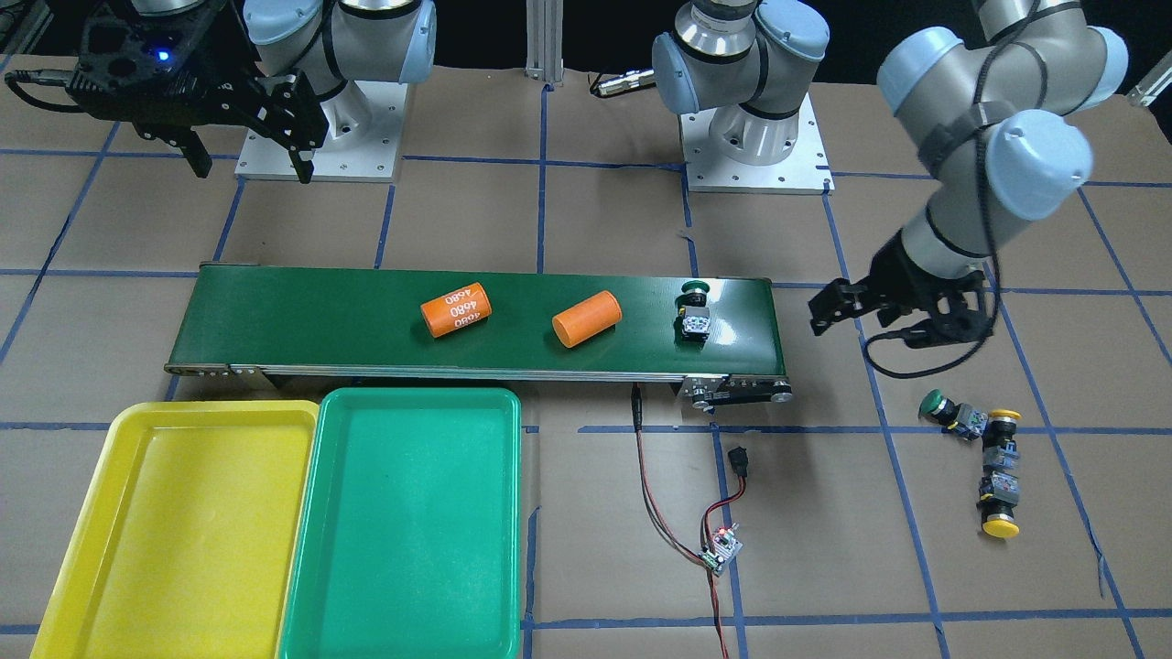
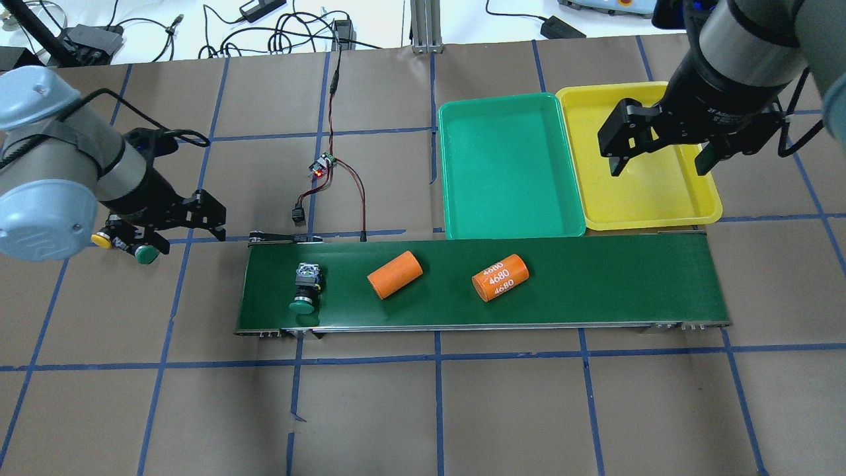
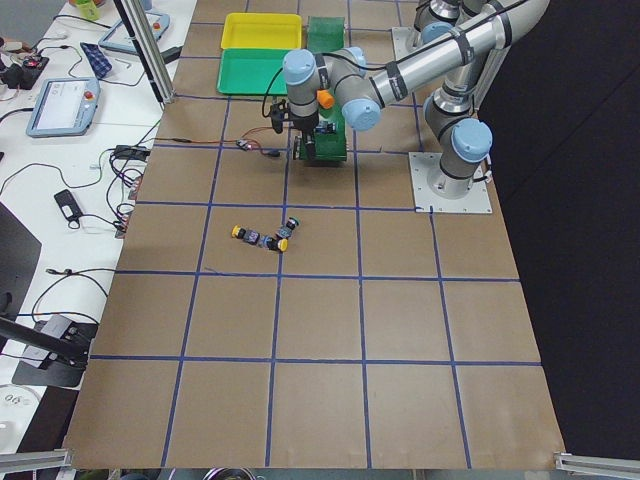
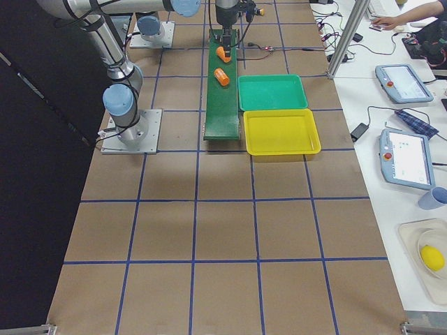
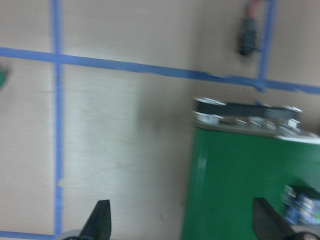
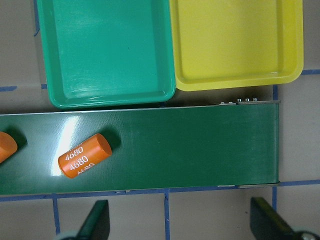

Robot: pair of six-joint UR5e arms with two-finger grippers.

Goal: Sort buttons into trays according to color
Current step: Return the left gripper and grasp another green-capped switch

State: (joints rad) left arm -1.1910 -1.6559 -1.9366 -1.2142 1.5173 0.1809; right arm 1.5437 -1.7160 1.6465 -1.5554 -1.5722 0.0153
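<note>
Buttons are unsorted: nothing is seen in either tray. The table (image 2: pixel 462 410) is crossed by a conveyor belt (image 2: pixel 595 284). The green tray (image 2: pixel 515 233) and yellow tray (image 2: pixel 648 223) are set side by side along the belt end far from the left gripper (image 2: pixel 168 230). The bare belt end is below the right gripper (image 2: pixel 659 165), which is spread wide and holds nothing. Two orange cylinders (image 1: pixel 456 309) (image 1: pixel 587 318) lie mid-belt, between the two grippers.

The left gripper is also spread wide and holds nothing. One green button (image 2: pixel 305 289) lies on the belt end just beside it, long axis across the belt, cap toward the robot. Three loose buttons (image 1: pixel 984 458), one green and two yellow, are clustered on the table close by the left gripper, on its side away from the belt.

All four are far nearer the left gripper, so the next pick is judged to be its job, with the cluster likeliest.
</note>
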